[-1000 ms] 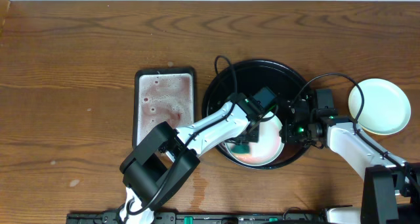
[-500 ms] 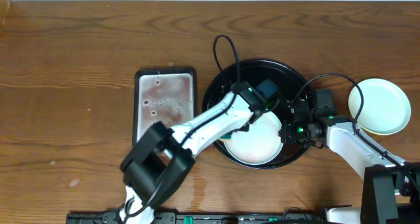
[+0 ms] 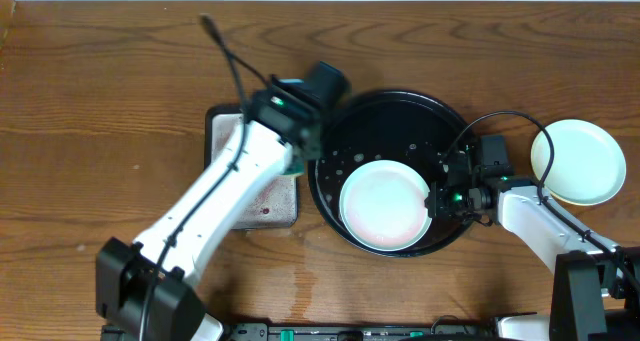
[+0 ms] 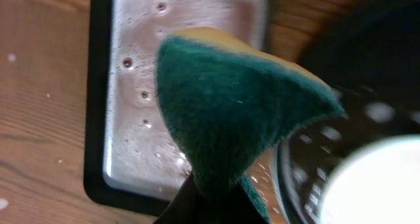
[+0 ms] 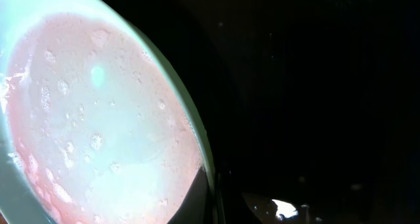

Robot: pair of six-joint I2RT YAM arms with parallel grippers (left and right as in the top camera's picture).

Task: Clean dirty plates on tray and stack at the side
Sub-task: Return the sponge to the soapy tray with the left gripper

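A pale mint-white plate (image 3: 385,206) lies in the large round black tray (image 3: 390,116), wet with a pinkish soapy film (image 5: 98,119). My right gripper (image 3: 437,199) is shut on its right rim, one finger inside the rim (image 5: 205,196). My left gripper (image 3: 297,159) is shut on a green and yellow sponge (image 4: 236,112) and holds it over the right edge of the rectangular tray, left of the round tray (image 4: 367,60). The plate's edge shows at the lower right of the left wrist view (image 4: 377,184). A pale plate with a yellowish edge (image 3: 578,161) rests on the wood tabletop (image 3: 100,131) to the right.
The smaller rectangular black tray (image 3: 225,116) holds soapy red-stained water (image 4: 141,86) and stands just left of the round tray. The right arm's cable (image 3: 500,118) arcs over the round tray's right rim. Wet spots mark the table by the front edge (image 3: 305,281).
My left arm has lifted the sponge off the plate and swung left and back to the rectangular tray. The plate is now uncovered. My right gripper has stayed on the rim.
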